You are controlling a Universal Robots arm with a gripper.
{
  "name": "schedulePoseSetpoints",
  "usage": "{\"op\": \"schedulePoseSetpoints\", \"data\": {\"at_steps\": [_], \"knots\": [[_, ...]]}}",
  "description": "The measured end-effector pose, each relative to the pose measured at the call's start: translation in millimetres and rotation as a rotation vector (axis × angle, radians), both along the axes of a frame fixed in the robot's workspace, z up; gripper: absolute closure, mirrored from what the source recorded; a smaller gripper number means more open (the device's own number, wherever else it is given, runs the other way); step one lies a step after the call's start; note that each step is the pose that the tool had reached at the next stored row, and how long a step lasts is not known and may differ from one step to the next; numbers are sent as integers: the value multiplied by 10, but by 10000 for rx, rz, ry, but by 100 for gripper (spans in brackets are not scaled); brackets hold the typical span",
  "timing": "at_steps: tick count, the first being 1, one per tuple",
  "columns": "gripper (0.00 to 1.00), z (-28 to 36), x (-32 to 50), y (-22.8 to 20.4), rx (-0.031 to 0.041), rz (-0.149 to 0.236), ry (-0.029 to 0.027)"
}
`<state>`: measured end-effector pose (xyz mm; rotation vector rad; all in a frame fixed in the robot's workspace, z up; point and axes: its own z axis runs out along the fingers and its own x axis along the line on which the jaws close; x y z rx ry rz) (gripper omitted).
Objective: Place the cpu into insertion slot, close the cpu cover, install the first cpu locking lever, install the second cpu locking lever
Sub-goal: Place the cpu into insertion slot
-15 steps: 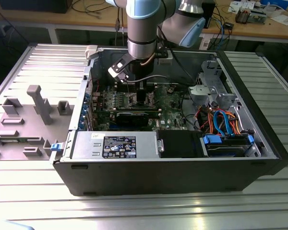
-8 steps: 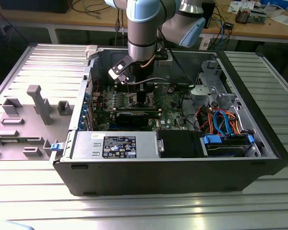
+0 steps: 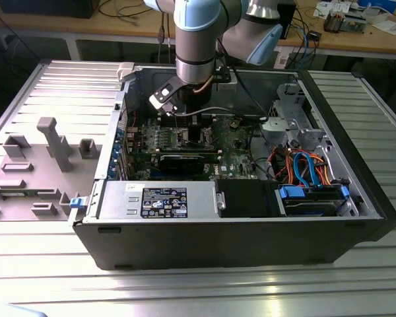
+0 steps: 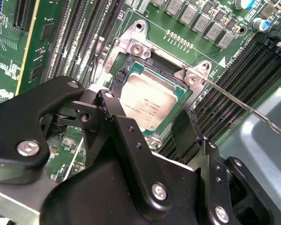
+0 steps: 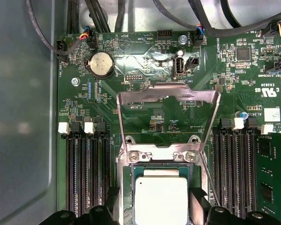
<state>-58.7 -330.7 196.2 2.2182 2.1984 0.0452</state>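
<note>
Straddling the seated cpu with the cover raised

You see the gripper point(image 5: 159, 211) spread wide and holding nothing, one finger on each flank of the cpu point(image 5: 160, 199), which lies flat in the socket point(image 5: 157, 152). The cpu cover point(image 5: 192, 95) stands swung up from the socket's hinge edge, beyond the cpu from the gripper. That edge runs parallel to the finger line. A locking lever point(image 4: 243, 105) juts free from the socket's corner.

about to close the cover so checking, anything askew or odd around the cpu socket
Nothing stands out. The cpu lies flat and square in its socket between the open jaws. The cpu cover stands swung up and a locking lever sticks out unlatched, as an unclosed socket would look.
</note>
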Motion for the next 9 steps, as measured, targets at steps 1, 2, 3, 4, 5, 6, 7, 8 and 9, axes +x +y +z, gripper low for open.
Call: {"op": "schedulePoseSetpoints", "data": {"at_steps": [1,2,3,4,5,6,7,8,9], "knots": [[32,0,0,0,-4,0,0],[32,-1,0,0,-16,-1,-1],[32,0,0,0,-21,1,-1],[32,2,0,-3,-31,2,-2],[32,4,0,-5,-50,2,0],[32,4,0,-7,-92,3,1],[32,3,0,-7,-155,4,-1],[32,3,0,-7,-218,4,-1],[32,3,0,-7,-277,4,-1]]}}
